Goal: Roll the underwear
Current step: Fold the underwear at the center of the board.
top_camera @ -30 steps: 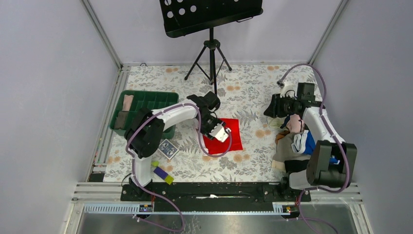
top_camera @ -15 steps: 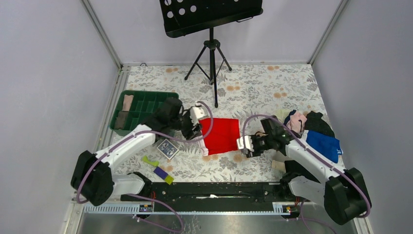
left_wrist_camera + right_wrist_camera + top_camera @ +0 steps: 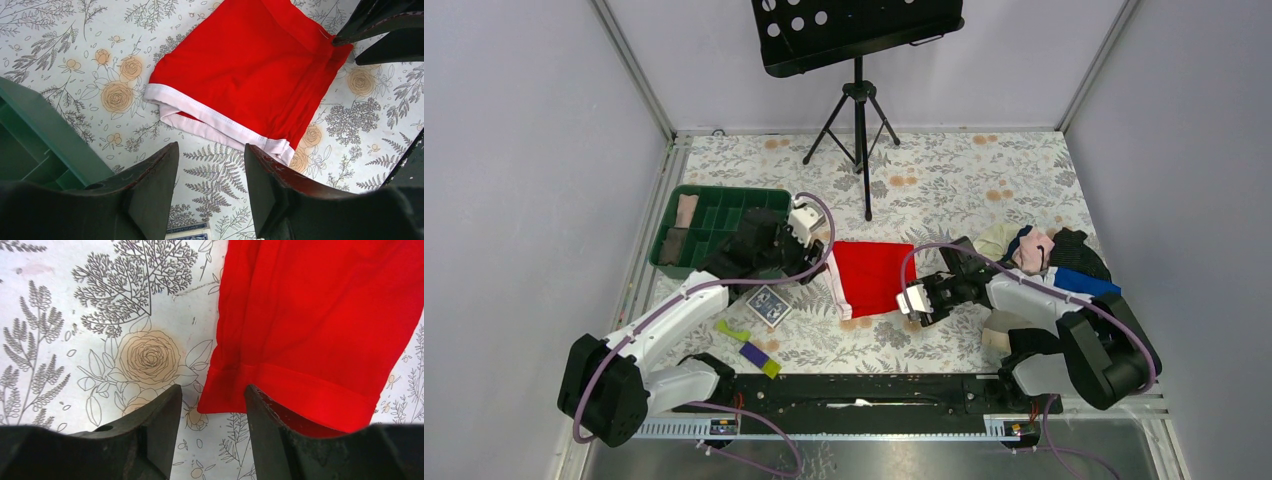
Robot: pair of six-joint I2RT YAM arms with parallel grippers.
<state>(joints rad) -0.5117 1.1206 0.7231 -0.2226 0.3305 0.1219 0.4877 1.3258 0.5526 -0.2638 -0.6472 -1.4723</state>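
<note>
**Red underwear lies flat, an open gripper at each side**

The underwear lies spread flat on the floral table cover, a short way to the right of the green tray. Its white waistband runs along the edge that faces the tray. In the left wrist view the underwear shows soft folds, and the waistband lies doubled along the near edge.

The left gripper hangs between the green tray and the underwear, close to the tray's right end. Its jaws stand apart with nothing between them; in the wrist view the left gripper hovers just short of the waistband.

The right gripper sits on the side of the underwear away from the green tray, at the garment's near corner. The right gripper is also spread and empty, and a hemmed corner of the underwear lies just beyond its fingertips.

A box of playing cards lies just in front of the green tray's near right corner. A heap of mixed clothes lies far from the tray, beyond the right gripper.
</note>
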